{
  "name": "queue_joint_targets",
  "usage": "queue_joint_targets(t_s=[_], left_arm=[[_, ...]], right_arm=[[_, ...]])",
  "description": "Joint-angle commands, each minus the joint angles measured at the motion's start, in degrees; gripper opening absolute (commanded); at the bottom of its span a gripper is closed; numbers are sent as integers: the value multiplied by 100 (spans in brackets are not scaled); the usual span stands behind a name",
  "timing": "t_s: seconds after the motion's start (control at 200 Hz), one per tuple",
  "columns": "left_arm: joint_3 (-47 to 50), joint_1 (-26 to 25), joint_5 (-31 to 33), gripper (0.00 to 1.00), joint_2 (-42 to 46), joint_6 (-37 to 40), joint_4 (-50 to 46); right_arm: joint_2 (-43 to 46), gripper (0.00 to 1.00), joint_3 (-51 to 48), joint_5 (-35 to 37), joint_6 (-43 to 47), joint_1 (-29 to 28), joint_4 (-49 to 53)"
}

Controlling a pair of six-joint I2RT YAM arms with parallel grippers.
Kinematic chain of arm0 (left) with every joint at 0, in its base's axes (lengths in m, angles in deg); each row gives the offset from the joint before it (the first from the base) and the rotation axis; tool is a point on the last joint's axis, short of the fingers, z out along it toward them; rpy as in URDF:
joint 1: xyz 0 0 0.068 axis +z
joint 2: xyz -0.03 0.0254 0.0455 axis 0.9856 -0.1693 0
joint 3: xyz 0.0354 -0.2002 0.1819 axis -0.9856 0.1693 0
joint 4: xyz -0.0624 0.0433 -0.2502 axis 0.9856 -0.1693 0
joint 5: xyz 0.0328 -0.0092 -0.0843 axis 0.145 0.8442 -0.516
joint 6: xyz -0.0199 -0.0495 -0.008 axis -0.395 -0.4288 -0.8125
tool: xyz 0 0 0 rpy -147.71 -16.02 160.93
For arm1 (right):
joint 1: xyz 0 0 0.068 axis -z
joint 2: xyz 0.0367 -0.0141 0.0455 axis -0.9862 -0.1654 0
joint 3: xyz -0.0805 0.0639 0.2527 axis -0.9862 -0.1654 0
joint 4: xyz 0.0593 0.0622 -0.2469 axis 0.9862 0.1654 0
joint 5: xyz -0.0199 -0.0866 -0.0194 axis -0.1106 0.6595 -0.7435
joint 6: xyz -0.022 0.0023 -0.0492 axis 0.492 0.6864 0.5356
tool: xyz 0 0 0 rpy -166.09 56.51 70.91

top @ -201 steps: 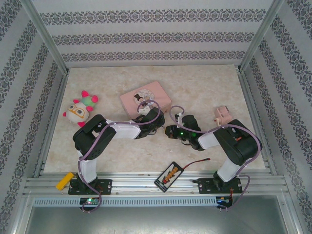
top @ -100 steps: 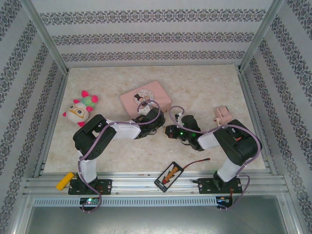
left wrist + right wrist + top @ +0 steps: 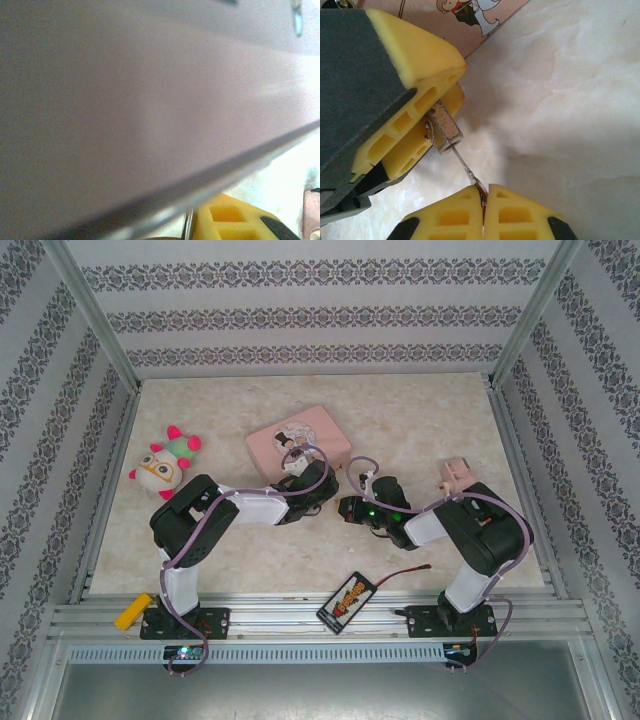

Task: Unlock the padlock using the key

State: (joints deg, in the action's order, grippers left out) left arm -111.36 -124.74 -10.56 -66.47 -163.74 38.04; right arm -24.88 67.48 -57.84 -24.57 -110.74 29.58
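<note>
From above, my two arms meet near the middle of the surface (image 3: 420, 410), left tool (image 3: 322, 483) and right tool (image 3: 347, 508) nose to nose just in front of the pink tin (image 3: 298, 440). A plush toy (image 3: 165, 465) sits well off to the left, a small pink object (image 3: 457, 475) lies behind my right arm, and a black packet (image 3: 350, 600) with a red wire (image 3: 400, 573) lies at the near edge. None of these crowds the work.

At my left wrist, the pink tin's wall (image 3: 125, 100) looms blurred and very close above one yellow finger (image 3: 235, 220). That wall is my one real obstacle, since it leaves the left tool little room to shift.

At my right wrist, the left tool (image 3: 436, 112) is clenched on the padlock (image 3: 446, 131), keyhole end facing me. My right tool (image 3: 484, 192) is clenched on the key (image 3: 465, 167), whose blade runs up to the keyhole. I cannot tell how deep it sits.

To do this well, I judge that I should keep the blade in line with the lock body, seat it fully, then turn about the blade's own axis. The left tool must hold firm, and side load could bend the thin key.
</note>
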Motion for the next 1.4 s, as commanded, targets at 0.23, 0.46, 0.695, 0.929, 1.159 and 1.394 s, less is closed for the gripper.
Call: queue_joint_targets(t_s=[0.23,0.46,0.695,0.929,1.159,1.394], left_arm=[[208,-139,-1247,0,-134,-879,863],[251,-139,-1240,0,-110,-906,795],[230,-139,-1238,0,-84,-851,707],[240,-139,-1128,0,-56,-849,706],[326,-134,-916,0,53,-836,689],[364,-121,-742,0,116,-800,707]], right_arm=[[-79,0,23,171,40,-32,-1390],[-71,0,-40,5,-111,171,-1470],[-108,0,231,-1010,-326,559,-1170],[-233,0,123,-1208,-495,644,-1294],[-342,0,50,-1252,-437,655,-1275],[-352,0,-101,-1330,-376,694,-1260]])
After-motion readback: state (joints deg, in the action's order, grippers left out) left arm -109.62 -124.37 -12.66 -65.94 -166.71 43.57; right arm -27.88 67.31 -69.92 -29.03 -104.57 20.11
